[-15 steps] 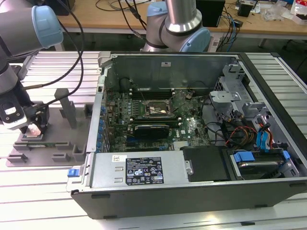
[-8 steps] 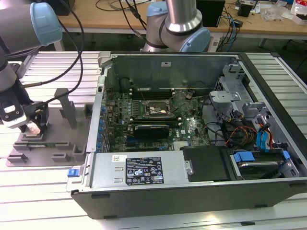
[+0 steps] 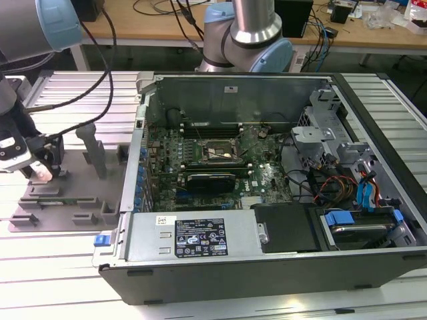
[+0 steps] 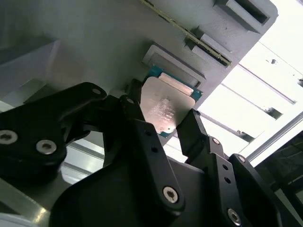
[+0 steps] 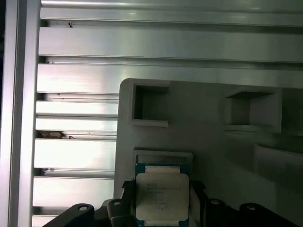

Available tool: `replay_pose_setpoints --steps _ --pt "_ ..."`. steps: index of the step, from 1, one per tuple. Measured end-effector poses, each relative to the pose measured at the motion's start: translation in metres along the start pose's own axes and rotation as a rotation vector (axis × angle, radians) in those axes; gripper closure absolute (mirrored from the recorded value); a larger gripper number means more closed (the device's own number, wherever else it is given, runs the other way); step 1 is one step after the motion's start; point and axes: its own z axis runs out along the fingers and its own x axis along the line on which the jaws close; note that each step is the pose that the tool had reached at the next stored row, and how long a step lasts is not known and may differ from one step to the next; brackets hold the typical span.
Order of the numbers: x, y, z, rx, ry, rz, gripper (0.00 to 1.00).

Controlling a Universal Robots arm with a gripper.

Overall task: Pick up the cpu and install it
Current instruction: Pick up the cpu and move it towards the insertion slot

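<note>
Cpu (image 5: 162, 197) is held just above a shallow pocket of the grey fixture tray (image 5: 199, 109), so pickup has only begun. The motherboard socket (image 3: 215, 152), well apart from the tray toward the exterior view's right, awaits it. The gripper (image 4: 163, 116) looks clenched on the chip, its black fingers (image 4: 191, 131) against two opposite edges.

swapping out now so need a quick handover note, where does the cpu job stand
Gripper: shut on the cpu, a finger on each side, over the grey fixture tray at the exterior view's left.
Cpu: between the fingers, metal top showing in both wrist views.
Done: cpu gripped.
Left: the install; cpu not yet in the motherboard socket inside the open case.
</note>
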Motion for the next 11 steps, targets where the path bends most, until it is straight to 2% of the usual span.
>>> replay_pose_setpoints --steps 2,6,11 --pt "-0.0001 0.0003 -0.011 0.0 0.0 0.0 0.45" --pt "-0.0003 0.0008 -0.0261 0.0 0.0001 0.0 0.45" --pt "-0.001 0.0018 -0.056 0.0023 0.0002 0.0 0.45"
